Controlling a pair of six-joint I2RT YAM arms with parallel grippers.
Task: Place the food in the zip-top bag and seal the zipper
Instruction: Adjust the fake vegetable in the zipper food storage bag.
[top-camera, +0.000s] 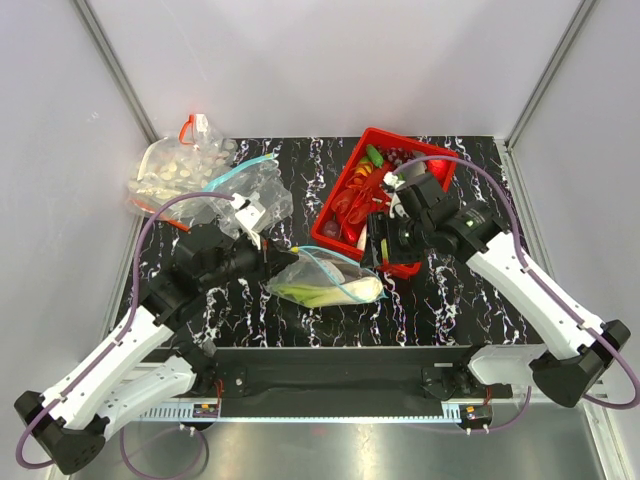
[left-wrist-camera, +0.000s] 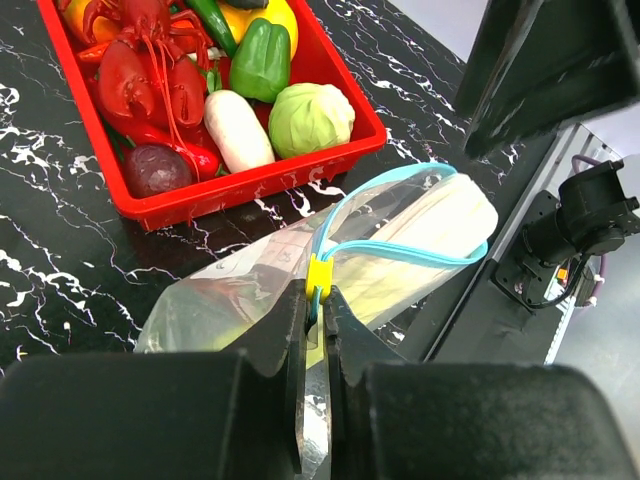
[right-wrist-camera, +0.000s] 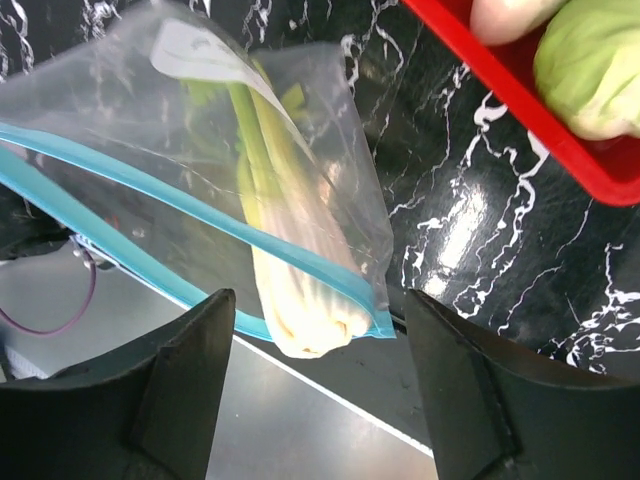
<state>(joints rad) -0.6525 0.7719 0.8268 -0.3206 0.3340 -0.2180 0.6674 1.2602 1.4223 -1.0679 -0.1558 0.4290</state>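
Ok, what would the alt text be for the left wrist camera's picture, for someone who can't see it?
The left gripper pinches the yellow slider on the teal zipper of a clear bag that holds a pale leek. Behind it, a red basket holds a toy lobster, green pepper, cabbage and white radish.

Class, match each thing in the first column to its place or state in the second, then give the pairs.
Column one:
1 leek
2 left claw
3 right claw
4 lobster

Column two:
A in the red basket
B open
C lying in the zip-top bag
D shut on the zipper

Pairs: 1-C, 2-D, 3-B, 4-A
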